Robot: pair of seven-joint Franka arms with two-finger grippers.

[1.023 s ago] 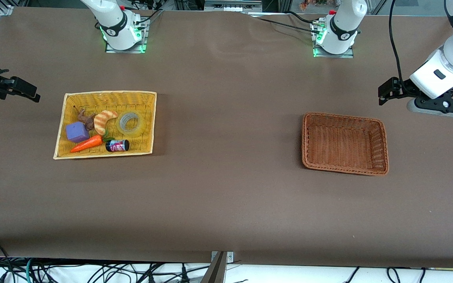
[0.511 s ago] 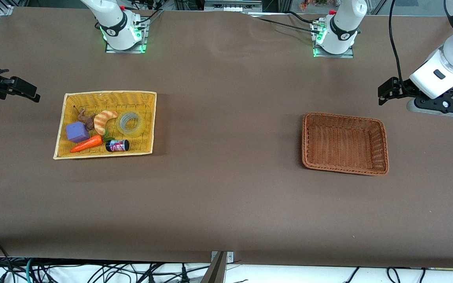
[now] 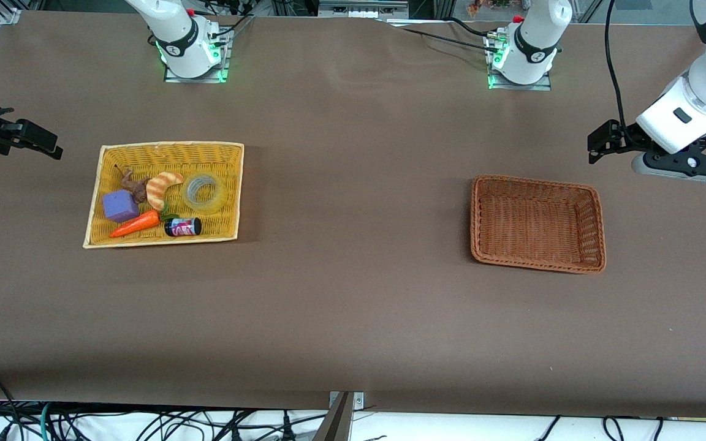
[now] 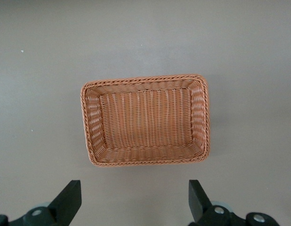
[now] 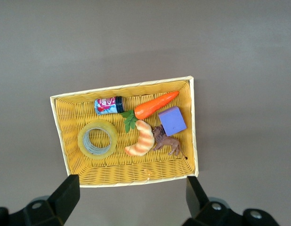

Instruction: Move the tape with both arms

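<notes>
Both arms up at the ends of the surface, tape in the yellow basket.

I see the tape point(image 3: 204, 192) lying flat in the yellow basket point(image 3: 228, 153), beside the croissant toy point(image 3: 162, 187) and the small can point(image 3: 182, 226). My right gripper point(image 5: 129, 200) hangs over that basket's edge, jaws wide and empty. My left gripper point(image 4: 134, 202) hangs near the brown basket point(image 3: 598, 226), jaws also wide, holding nothing.
</notes>
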